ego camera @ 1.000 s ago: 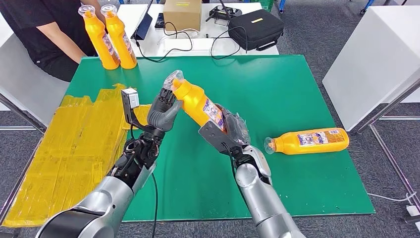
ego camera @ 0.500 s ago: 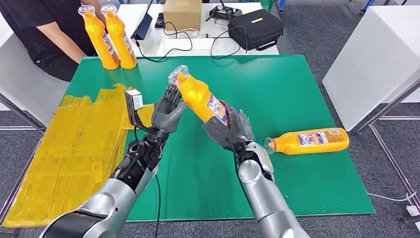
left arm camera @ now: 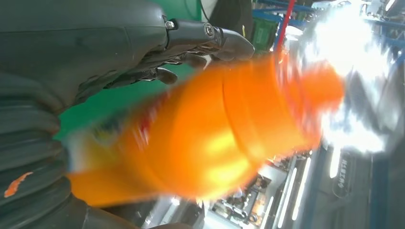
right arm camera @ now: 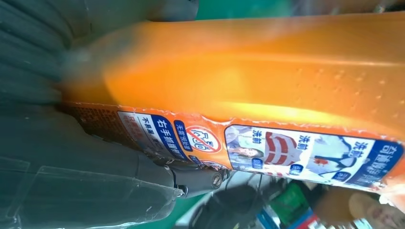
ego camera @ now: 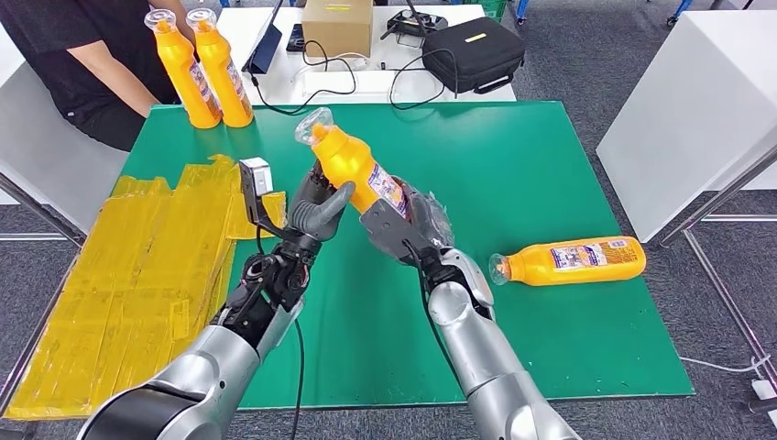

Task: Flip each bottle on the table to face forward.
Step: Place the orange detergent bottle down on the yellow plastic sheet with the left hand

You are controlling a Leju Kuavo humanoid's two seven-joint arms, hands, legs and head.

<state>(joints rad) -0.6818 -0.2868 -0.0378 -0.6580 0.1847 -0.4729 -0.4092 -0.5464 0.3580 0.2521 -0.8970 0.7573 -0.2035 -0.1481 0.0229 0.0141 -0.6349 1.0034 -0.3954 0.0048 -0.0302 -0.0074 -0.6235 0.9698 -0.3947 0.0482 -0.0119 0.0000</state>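
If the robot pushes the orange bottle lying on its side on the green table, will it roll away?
Probably a little. The orange plastic bottle lying on its side looks rounded, so a sideways nudge might rock or roll it on the flat green table. It looks somewhat flattened, so it would likely settle soon.

The held bottle (ego camera: 353,170) is orange with a clear cap and a printed label on its side. It is lifted off the green worktop (ego camera: 550,156), tilted with its cap up and away from the robot, its base down in the right hand (ego camera: 403,234), whose fingers wrap the lower body; the left hand (ego camera: 313,209) touches its side. The wrist views show its orange body blurred at close range and a label with blue, white and red print. A second bottle (ego camera: 568,260) lies on its side on the worktop to the right, cap pointing left, label up. Two more bottles (ego camera: 203,69) stand upright, touching side by side, at the worktop's far left corner.
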